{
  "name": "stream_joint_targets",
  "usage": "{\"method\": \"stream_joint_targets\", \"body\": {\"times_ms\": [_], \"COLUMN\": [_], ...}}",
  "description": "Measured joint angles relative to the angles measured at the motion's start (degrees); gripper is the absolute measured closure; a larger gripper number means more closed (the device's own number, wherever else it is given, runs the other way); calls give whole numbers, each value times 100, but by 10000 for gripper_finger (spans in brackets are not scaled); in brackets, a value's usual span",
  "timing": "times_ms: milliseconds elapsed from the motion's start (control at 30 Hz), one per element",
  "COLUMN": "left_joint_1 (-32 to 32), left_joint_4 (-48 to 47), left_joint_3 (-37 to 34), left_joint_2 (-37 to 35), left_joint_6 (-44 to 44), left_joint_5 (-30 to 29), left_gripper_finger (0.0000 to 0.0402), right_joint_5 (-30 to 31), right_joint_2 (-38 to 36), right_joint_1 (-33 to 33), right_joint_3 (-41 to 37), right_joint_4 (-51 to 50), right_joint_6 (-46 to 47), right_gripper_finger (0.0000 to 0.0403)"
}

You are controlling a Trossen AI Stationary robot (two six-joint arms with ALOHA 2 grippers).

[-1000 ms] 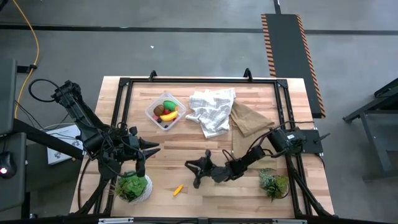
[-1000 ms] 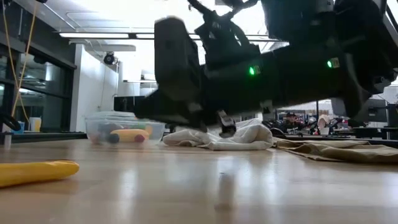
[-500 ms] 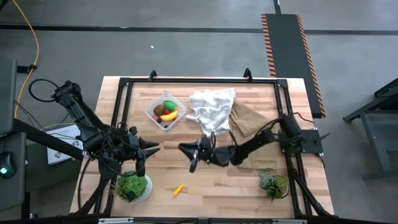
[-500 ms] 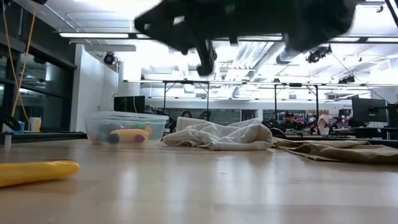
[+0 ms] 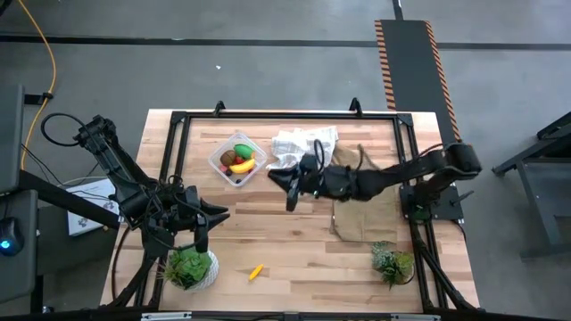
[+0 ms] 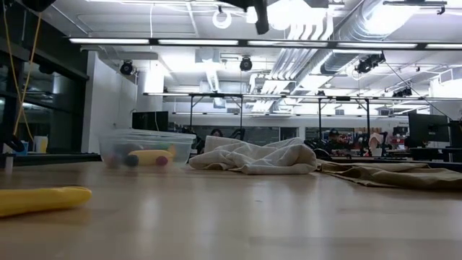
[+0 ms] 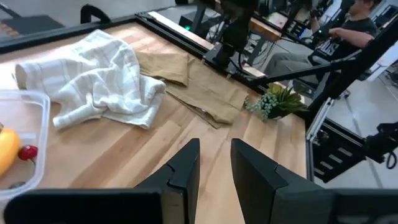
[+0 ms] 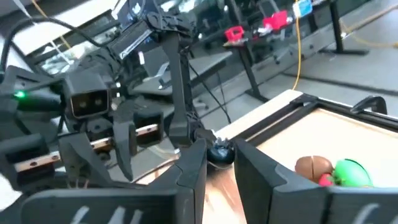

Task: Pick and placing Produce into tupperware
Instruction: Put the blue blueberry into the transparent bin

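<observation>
The clear tupperware (image 5: 236,160) stands far left of the table's middle. It holds a green oval, a yellow piece, a brown ball (image 8: 311,167) and red bits. In the low view the tupperware (image 6: 144,148) shows at the left. One yellow banana-like piece (image 5: 256,271) lies on the wood near the near edge (image 6: 40,198). My right gripper (image 5: 277,178) hovers high, just right of the tupperware, shut on a tiny dark berry (image 8: 219,154). My left gripper (image 5: 219,212) waits over the table's left side, its fingers (image 7: 186,168) a narrow gap apart. My right gripper pinches the tiny dark berry (image 8: 219,153) between its two fingertips (image 8: 198,158). The fingers reach roughly level from the table's right side toward the left. The berry is lifted clear of the table.
A white checked cloth (image 5: 305,159) and a tan cloth (image 5: 357,169) lie crumpled right of the tupperware, under my right arm. Two potted plants stand near the near edge, left (image 5: 189,266) and right (image 5: 393,263). A black frame (image 5: 268,114) rims the table.
My right gripper has risen from the wood near the table's near middle, out of the low view's centre. It has swung toward the far edge, up to the tupperware's right side, staying shut on the berry.
</observation>
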Motion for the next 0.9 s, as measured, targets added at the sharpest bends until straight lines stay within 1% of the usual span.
{"method": "stream_joint_targets", "body": {"times_ms": [67, 167, 267, 333, 433, 533, 667, 733, 900], "left_joint_1": [0, 0, 0, 0, 4, 4, 4, 4, 4], "left_joint_4": [0, -3, -3, -3, -11, -5, 82, 77, -15], "left_joint_3": [0, 0, 0, 0, 0, 0, -2, -2, -4], "left_joint_2": [0, 0, 0, 0, 0, -83, -273, -358, -605], "left_joint_6": [-76, -85, -58, 30, 223, 345, 327, 352, 740], "left_joint_5": [103, 172, 172, 163, 81, 14, 13, 6, 104], "left_gripper_finger": [323, 323, 323, 323, 323, 323, 323, 323, 323], "right_joint_5": [-206, -580, -1061, -1389, -1645, -1695, -1922, -2085, -2401], "right_joint_2": [-279, -561, -680, -671, -568, -412, -164, 42, 745], "right_joint_1": [-163, -426, -728, -925, -1185, -1459, -1851, -1972, -2031], "right_joint_3": [0, 0, 44, 259, 797, 1429, 2315, 2735, 3704], "right_joint_4": [-404, -733, -999, -1518, -2364, -3127, -4039, -4511, -5170], "right_joint_6": [82, 190, 213, 208, -8, -326, -293, -293, -339], "right_gripper_finger": [341, 341, 341, 341, 341, 341, 341, 341, 341]}}
